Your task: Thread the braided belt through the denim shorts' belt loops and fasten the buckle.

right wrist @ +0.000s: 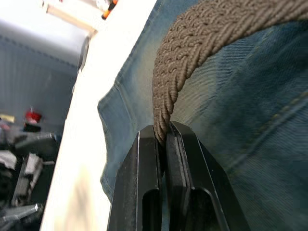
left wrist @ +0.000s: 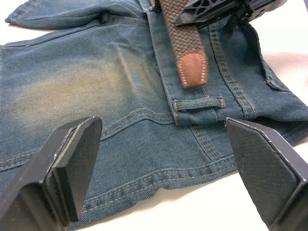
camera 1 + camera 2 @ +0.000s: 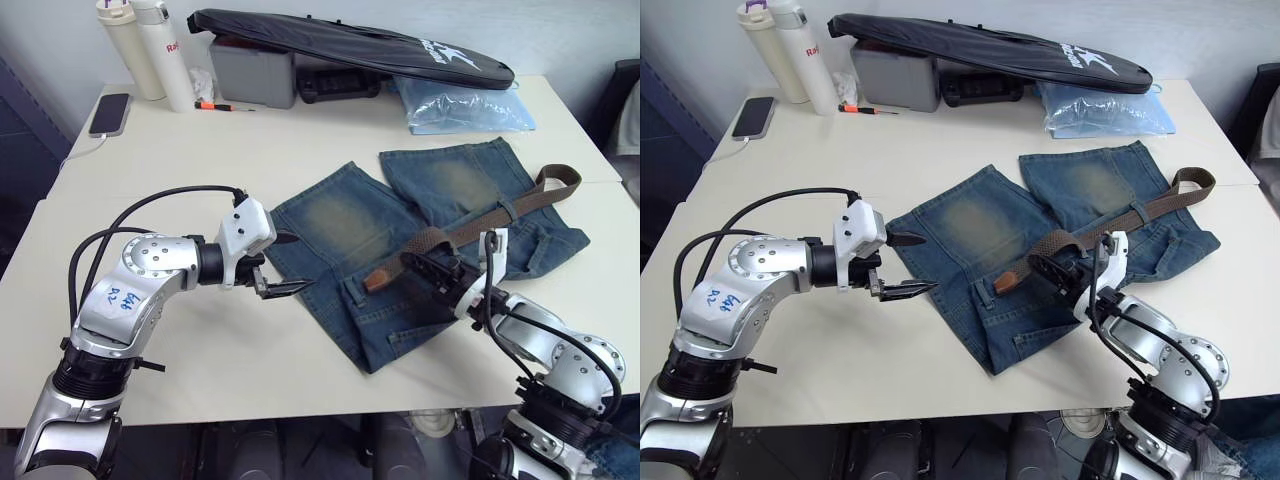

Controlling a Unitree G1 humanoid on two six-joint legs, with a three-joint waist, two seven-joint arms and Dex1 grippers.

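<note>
Braided dark brown belt (image 3: 455, 233) lies across the waistband of the blue washed denim shorts (image 3: 400, 250), pinched edge-on between the closed fingers of the right gripper (image 3: 425, 266), its leather tip (image 2: 191, 69) just beyond them. Risk: the narrow pinch may slip, dropping the tip short of the denim belt loop (image 2: 199, 103). The left gripper (image 3: 280, 265) reaches in level, fingers wide apart and empty, aimed at that loop.

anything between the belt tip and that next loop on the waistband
Nothing visible does. The braided belt's leather tip lies on the denim shorts just short of the belt loop, with bare denim between; the right gripper pinches the belt.
</note>
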